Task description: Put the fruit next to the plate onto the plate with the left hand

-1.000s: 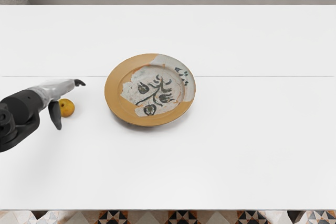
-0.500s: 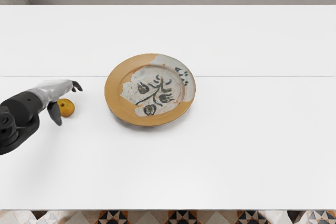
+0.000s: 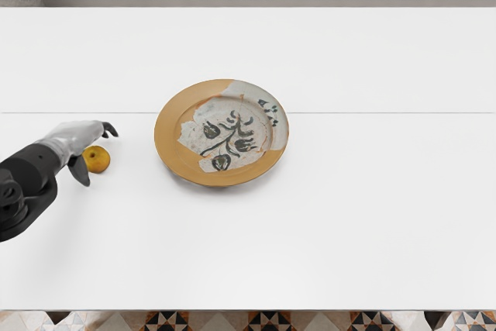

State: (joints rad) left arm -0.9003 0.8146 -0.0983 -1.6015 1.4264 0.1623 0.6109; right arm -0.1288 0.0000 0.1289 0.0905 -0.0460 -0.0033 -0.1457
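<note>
You have the grasp barely begun: the yellow fruit (image 3: 98, 160) sits on the surface (image 3: 349, 215) at the plate's (image 3: 167, 147) nine o'clock, with your left robot hand (image 3: 78, 140) spread loosely around it, and the lift and placement are not yet done.

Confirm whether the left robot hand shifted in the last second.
Yes. The left robot hand drew slightly left, away from the round orange painted plate, and curled closer around the small yellow-orange fruit, which has not moved.

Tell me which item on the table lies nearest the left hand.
The small yellow fruit, right beside the left hand; the orange plate lies farther right.
</note>
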